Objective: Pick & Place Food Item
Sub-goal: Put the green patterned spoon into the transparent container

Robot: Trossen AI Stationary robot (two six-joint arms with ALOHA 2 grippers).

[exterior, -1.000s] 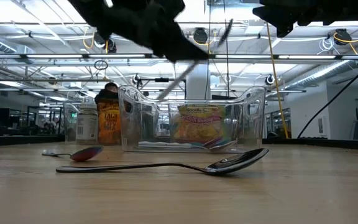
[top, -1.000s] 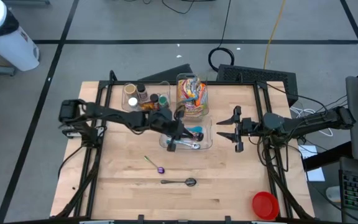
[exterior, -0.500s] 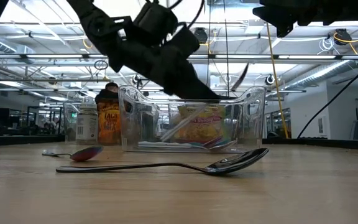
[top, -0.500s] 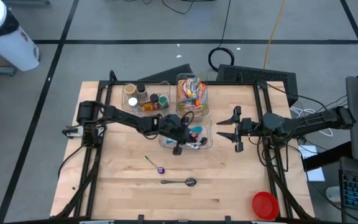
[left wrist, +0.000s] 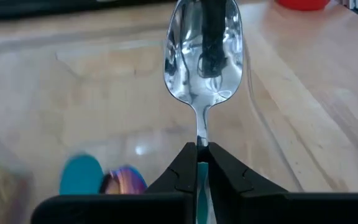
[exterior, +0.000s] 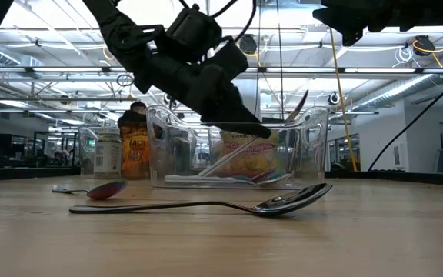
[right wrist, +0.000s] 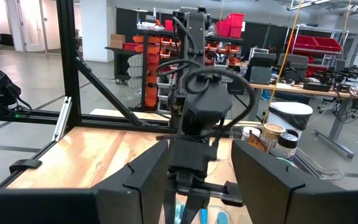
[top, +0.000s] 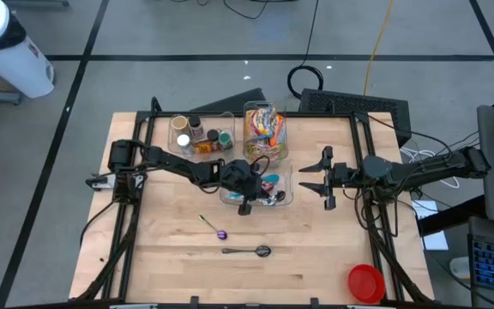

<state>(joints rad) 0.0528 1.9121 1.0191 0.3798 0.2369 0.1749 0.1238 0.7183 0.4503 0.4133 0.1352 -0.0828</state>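
My left gripper (left wrist: 202,147) is clamped on a metal spoon (left wrist: 202,59) by its handle, bowl pointing straight out ahead of my fingers, over the clear bin (top: 281,190). My right gripper (top: 323,181), half open and empty, waits beside the bin's far side.

The shiny metal spoon (left wrist: 201,59) was pinched by its handle, bowl tilted up, hanging inside the clear bin (top: 286,196).
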